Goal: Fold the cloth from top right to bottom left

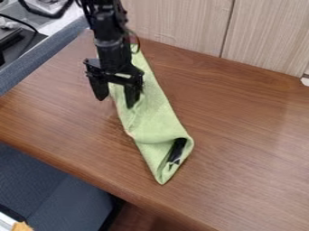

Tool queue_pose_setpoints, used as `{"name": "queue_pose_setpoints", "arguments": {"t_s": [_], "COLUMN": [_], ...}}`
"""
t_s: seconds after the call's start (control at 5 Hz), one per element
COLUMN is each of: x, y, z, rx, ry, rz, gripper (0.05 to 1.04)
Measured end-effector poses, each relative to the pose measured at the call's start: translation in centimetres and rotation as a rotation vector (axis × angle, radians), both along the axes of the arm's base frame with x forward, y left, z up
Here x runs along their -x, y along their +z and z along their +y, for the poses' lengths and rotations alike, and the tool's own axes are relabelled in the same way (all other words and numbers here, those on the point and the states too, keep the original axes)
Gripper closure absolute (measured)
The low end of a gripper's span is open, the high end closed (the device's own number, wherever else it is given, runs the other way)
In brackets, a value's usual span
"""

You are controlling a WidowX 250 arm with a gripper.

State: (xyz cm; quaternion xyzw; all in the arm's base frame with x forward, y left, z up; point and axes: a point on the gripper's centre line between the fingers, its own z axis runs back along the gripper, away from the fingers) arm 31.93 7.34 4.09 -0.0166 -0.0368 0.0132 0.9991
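Lying creased, green cloth point(154, 117) shows black patch point(177, 150)

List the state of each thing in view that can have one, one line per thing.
Cloth: folded into a long, narrow, uneven strip, lying on the table, its pointed end toward the bottom of the view.
Gripper: open, fingers apart, at the cloth's upper part; contact cannot be told.
Dark patch: partly framed by the cloth's lower fold; separate object or marking, cannot tell.
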Motion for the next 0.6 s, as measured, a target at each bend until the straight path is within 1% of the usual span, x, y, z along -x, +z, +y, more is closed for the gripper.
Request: {"name": "queue_pose_setpoints", "arguments": {"t_s": [0.2, 0.4, 0.6], "x": [-0.4, -0.9, -0.9], "y": [2.4, 4.9, 5.0], "z": [0.0, -0.1, 0.2], "rx": [-0.005, 0.007, 0.003], "ry": [-0.003, -0.058, -0.055], "rz": [-0.042, -0.096, -0.101], "gripper": [0.083, 0.083, 0.083]}}
